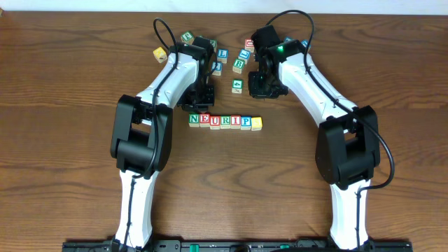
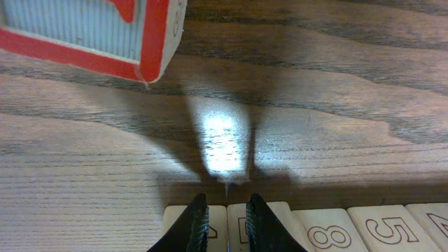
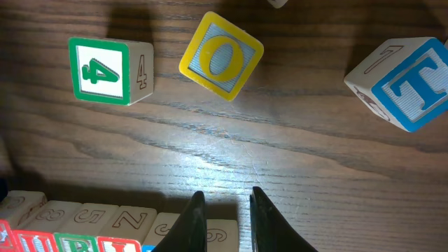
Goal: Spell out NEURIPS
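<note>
On the wooden worktop [image 1: 63, 84], the left end effector [image 1: 201, 98] hangs just behind the row's left end. The right end effector [image 1: 264, 85] hangs among loose cubes [image 1: 240, 63] nearer the far edge. Both have fingers slightly apart and empty. The NEURIPS row [image 1: 225, 122], 7 touching cubes, lies mid-worktop.

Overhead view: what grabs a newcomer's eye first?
The row of cubes reading NEURIP, capped by a yellow cube, sits mid-table between both arms. Behind it, loose cubes scatter around the left gripper and right gripper, both empty.
</note>
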Tool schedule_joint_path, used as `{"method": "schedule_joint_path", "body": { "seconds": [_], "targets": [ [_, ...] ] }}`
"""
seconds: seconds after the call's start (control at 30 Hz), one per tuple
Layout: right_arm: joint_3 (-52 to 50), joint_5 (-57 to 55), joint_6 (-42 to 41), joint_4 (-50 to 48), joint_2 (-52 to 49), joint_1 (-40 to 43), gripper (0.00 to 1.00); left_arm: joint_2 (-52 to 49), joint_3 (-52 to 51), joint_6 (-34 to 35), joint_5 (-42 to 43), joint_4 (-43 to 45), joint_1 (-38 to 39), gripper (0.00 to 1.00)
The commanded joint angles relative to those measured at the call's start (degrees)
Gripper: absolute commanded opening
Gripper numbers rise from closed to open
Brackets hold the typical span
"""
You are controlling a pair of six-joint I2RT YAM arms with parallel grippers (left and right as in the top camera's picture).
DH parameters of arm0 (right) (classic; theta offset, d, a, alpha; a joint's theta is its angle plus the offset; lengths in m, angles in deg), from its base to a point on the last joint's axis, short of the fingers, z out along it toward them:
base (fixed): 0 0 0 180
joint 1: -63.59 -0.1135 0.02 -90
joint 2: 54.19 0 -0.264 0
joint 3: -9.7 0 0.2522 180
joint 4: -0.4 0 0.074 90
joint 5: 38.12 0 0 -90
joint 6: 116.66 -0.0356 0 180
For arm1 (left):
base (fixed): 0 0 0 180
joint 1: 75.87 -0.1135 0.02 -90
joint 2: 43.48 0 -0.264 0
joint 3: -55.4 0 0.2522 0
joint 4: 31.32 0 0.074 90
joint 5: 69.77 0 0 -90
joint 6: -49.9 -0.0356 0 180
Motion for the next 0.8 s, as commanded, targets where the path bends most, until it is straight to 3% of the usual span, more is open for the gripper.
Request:
{"method": "schedule_joint_path", "body": {
  "seconds": [0.0,0.77],
  "targets": [
    [0.42,-0.66,-0.33,0.24,0.09,0.11,0.17,-0.76,-0.39,0.48,-0.74,-0.44,0.13,0.19],
    [0.42,-0.68,-0.33,0.26,0.09,0.11,0.17,-0.76,-0.39,0.46,-0.74,-1.25,0.98,0.19]
  ]
}}
